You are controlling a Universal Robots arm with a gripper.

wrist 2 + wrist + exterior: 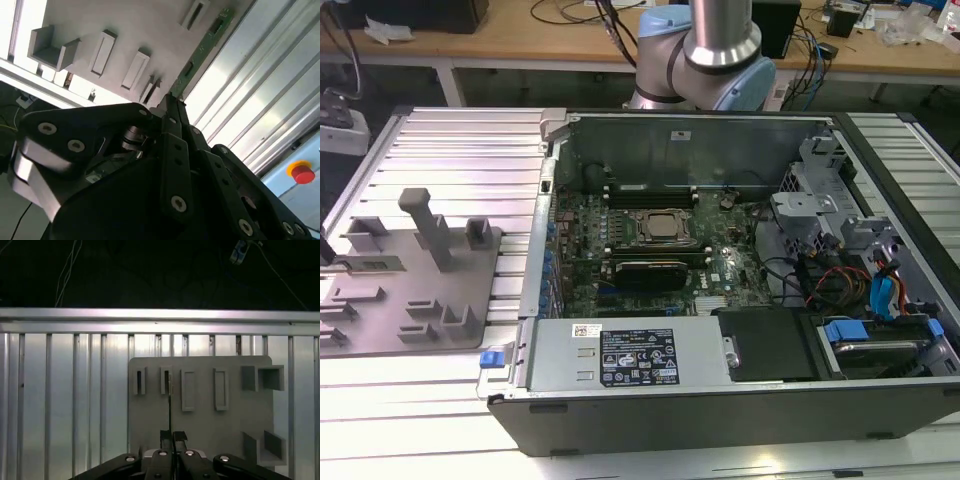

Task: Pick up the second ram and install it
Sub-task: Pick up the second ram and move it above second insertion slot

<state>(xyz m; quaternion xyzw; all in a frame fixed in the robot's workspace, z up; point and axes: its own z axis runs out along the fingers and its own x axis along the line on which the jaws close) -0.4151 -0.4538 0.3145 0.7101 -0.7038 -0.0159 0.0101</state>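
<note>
ribbed metal table [60, 405], grey tray [205, 430], fingers [165, 437] seemingly clamping second ram [202, 49] (edge-on)

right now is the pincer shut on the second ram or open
Shut on the second ram: in both wrist views the pincer is closed on one end of the thin green stick, with no gap beside it.

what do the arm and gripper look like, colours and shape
The arm is a silver-grey tube with pale blue joint caps. The gripper is black, built from flat jointed links studded with round silver screw heads, and it narrows to two slim jaws.
</note>
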